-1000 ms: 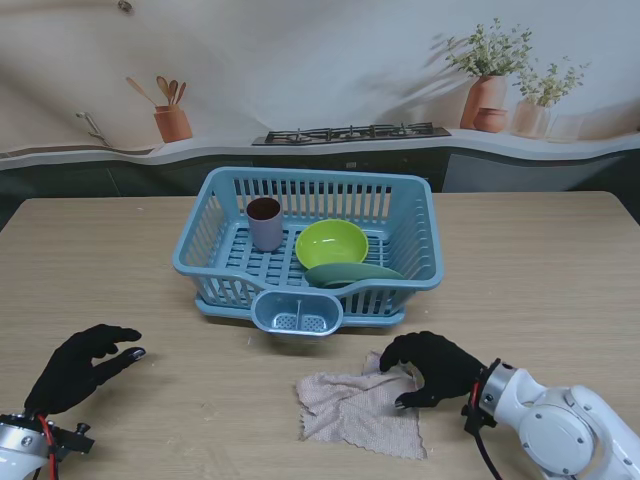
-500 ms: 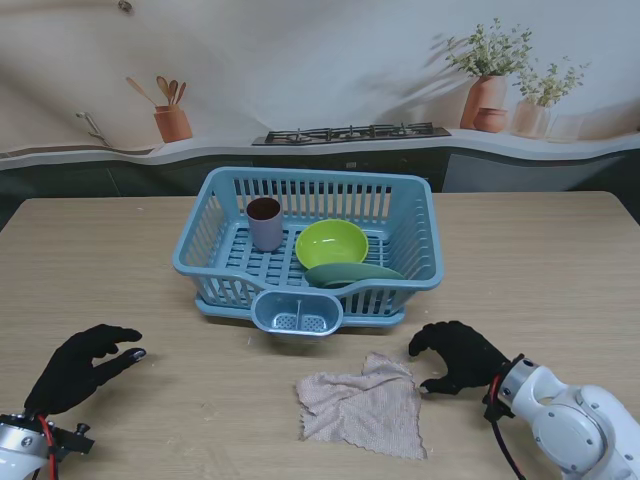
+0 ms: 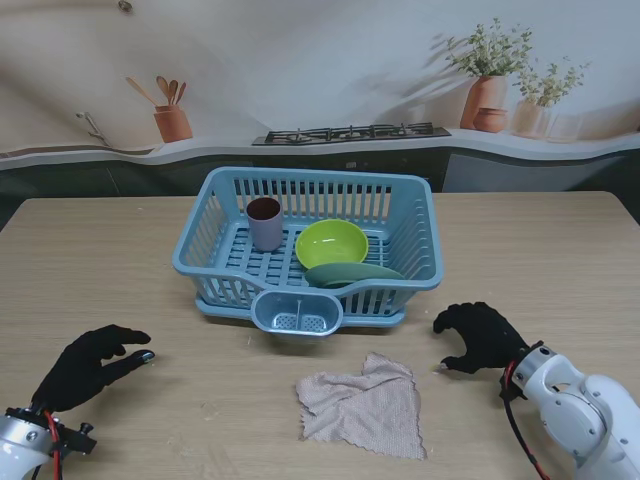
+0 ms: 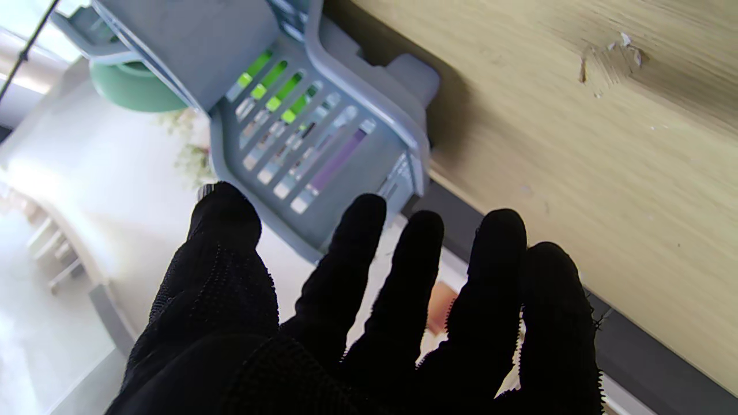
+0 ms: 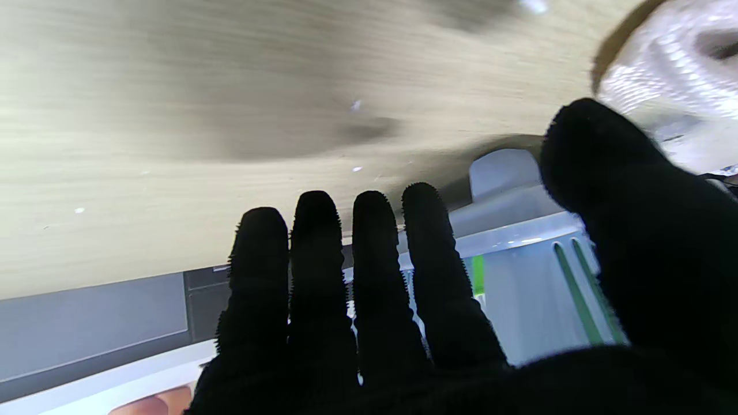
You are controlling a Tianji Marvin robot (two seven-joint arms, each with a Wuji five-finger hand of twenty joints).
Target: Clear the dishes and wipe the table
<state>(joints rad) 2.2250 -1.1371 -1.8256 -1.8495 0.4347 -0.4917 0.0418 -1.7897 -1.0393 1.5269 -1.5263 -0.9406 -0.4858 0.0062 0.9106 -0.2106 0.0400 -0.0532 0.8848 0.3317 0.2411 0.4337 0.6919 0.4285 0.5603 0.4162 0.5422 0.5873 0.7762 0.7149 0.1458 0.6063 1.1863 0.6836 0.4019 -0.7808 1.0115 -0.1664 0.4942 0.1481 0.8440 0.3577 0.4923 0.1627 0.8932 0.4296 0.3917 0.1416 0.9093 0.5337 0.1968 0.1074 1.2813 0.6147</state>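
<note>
A light blue dish rack (image 3: pixel 420 215) stands mid-table holding a lilac cup (image 3: pixel 265 224), a lime green bowl (image 3: pixel 331 243) and a dark green plate (image 3: pixel 352 273). A crumpled beige cloth (image 3: pixel 362 407) lies on the table nearer to me than the rack. My right hand (image 3: pixel 479 336) hovers open to the right of the cloth, apart from it, with fingers curled down. My left hand (image 3: pixel 92 365) is open at the near left, holding nothing. The left wrist view shows spread black fingers (image 4: pixel 357 271) before the rack (image 4: pixel 323 132). Through the right wrist camera come fingers (image 5: pixel 369 276), the rack (image 5: pixel 519 230) and a blurred table.
A cutlery cup (image 3: pixel 296 313) juts from the rack's near side, just beyond the cloth. The wooden table (image 3: pixel 120 260) stretches wide on both sides of the rack. Behind it runs a counter with a utensil pot (image 3: pixel 172 121), a hob and potted plants (image 3: pixel 490 90).
My right hand has lifted off the cloth's right edge and moved right and a little away from me, letting the cloth go. The cloth stays put. The left hand barely moved.
</note>
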